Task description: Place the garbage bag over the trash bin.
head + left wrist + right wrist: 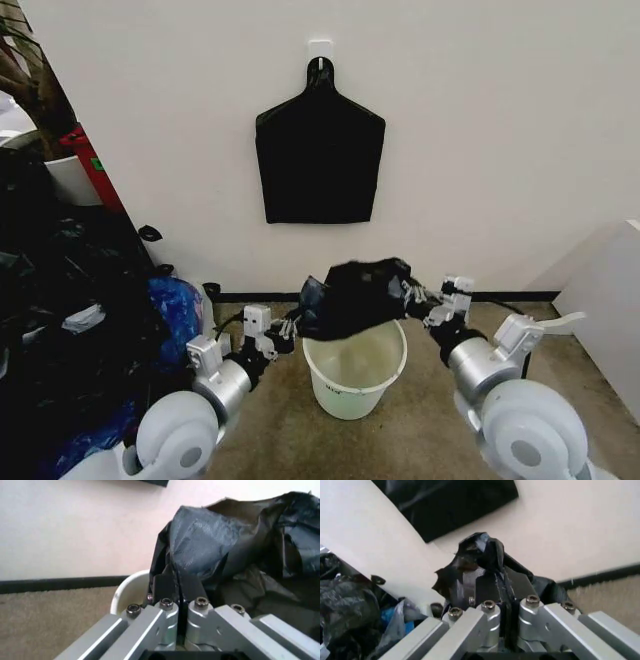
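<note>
Both grippers, left (292,328) and right (412,293), jaws pinching garbage bag (355,295) above trash bin (355,378).

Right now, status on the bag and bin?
Left gripper and right gripper both shut on bag. Bag held bunched above bin, not over rim. Nothing blocking.

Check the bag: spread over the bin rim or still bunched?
Bunched. The garbage bag hangs crumpled above the trash bin, pinched between the left end effector and right end effector; the rim is bare.
</note>
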Controlling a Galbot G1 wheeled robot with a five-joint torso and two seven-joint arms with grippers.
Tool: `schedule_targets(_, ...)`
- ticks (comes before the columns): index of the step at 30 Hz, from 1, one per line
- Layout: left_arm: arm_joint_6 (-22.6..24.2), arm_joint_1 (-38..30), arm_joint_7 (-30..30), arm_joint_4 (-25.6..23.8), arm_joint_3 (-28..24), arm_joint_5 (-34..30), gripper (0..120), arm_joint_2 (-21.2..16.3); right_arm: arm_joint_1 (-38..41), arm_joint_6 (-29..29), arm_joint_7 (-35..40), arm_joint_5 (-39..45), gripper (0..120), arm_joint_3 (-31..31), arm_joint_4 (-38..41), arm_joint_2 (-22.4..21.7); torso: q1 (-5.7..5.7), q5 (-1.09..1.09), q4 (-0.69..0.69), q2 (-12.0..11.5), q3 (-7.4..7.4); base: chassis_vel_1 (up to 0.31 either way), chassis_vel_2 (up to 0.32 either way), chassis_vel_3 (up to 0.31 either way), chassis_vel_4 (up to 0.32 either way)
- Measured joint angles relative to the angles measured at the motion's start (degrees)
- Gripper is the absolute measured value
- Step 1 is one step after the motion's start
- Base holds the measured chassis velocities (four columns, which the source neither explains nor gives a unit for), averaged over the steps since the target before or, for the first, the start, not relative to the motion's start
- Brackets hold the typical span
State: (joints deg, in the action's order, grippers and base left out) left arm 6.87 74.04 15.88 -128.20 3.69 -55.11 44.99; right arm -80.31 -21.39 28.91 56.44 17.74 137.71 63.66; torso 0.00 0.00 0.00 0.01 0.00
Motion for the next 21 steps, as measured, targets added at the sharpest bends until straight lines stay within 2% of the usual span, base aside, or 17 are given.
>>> schedule_targets(10, -3.8, 4.7, 2.7, 1.8, 0.8, 5.8, 0, 3.6, -2.6, 0.5, 0.1, -2.2, 0, -0.4, -4.0, 3.2, 0.00, 0.00, 0.00, 0.0, 0.00, 0.000, 0.000, 0.000, 0.000)
schedule_targets(14, -7.2, 10.2, 4.9, 0.4, 2.2, 10.7, 0, 6.4, -6.3, 1.8, 2.6, -3.4, 0, 0.1, -2.3, 3.9, 0.00, 0.00, 0.00, 0.0, 0.00, 0.000, 0.000, 0.000, 0.000)
schedule_targets(21, -9.0, 16.2, 4.9, -0.1, 2.1, 14.7, 0, 8.2, -10.3, 1.9, 4.4, -2.6, 0, 0.2, -1.5, 5.5, 0.00, 0.00, 0.00, 0.0, 0.00, 0.000, 0.000, 0.000, 0.000)
